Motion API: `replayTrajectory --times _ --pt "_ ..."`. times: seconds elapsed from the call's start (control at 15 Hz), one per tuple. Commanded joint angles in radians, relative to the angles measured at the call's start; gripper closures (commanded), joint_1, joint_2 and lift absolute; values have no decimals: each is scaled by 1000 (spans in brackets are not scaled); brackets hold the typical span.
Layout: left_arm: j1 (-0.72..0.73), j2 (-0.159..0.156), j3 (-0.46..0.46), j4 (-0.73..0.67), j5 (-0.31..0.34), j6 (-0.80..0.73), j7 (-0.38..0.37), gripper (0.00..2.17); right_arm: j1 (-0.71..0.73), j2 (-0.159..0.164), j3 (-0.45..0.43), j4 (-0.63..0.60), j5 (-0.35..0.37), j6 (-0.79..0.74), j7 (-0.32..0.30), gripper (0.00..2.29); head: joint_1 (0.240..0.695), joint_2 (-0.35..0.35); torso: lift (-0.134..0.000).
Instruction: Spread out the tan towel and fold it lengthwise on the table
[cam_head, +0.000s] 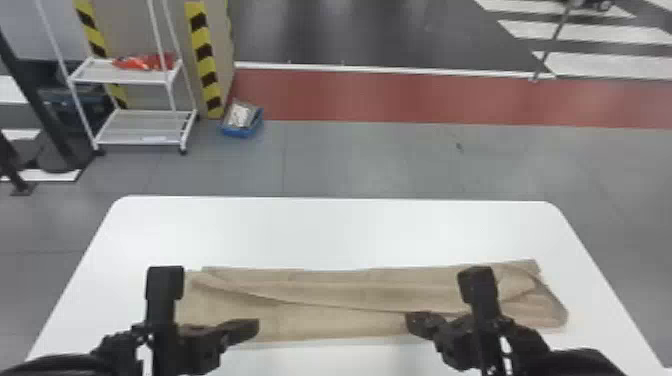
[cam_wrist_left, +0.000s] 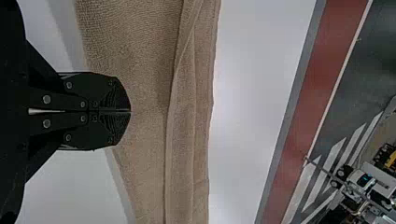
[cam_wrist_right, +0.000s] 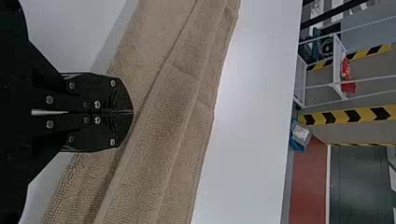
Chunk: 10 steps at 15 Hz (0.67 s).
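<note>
The tan towel (cam_head: 325, 322) lies as a long strip from left to right across the table, its upper layer's edge slanting over a lower layer. Folds bunch at its right end. My left gripper (cam_head: 250, 329) is over the towel's near part, left of the middle; my right gripper (cam_head: 416, 322) is over it right of the middle. In the left wrist view, the left gripper (cam_wrist_left: 130, 111) is shut, with the towel (cam_wrist_left: 144, 93) flat beyond its tips. Likewise shut in the right wrist view, the right gripper (cam_wrist_right: 132, 112) has the towel (cam_wrist_right: 159, 121) behind it and no cloth visibly pinched.
The white table (cam_head: 325, 227) has bare surface beyond the towel, with narrower strips at both sides. Past its far edge, a white wheeled rack (cam_head: 145, 127) and a small blue box (cam_head: 242, 120) stand on the floor.
</note>
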<state>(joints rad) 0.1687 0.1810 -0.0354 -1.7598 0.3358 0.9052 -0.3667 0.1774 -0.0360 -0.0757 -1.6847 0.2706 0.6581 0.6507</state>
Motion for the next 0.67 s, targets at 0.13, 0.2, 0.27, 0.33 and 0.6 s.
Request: replayTrajectory --times 0.13,0.2,0.27,0.33,0.6 --pt "0 6 -1 2 -9 8 0 1332 -39 8 8 45 1 16 -19 2037 695 -72 0" --pt "0 6 -1 2 -12 11 -1 1332 -49 8 13 59 1 16 -23 2037 695 -70 0" --pt "2 6 -1 2 -12 11 -3 1332 -58 15 17 73 2 13 -29 2037 695 -68 0" --pt "2 8 -1 2 -12 14 -6 1332 -61 19 22 76 2 10 -37 2037 695 -66 0" --pt "8 12 0 -1 -17 18 -12 1332 -81 24 28 89 1 16 -74 2037 695 -52 0"
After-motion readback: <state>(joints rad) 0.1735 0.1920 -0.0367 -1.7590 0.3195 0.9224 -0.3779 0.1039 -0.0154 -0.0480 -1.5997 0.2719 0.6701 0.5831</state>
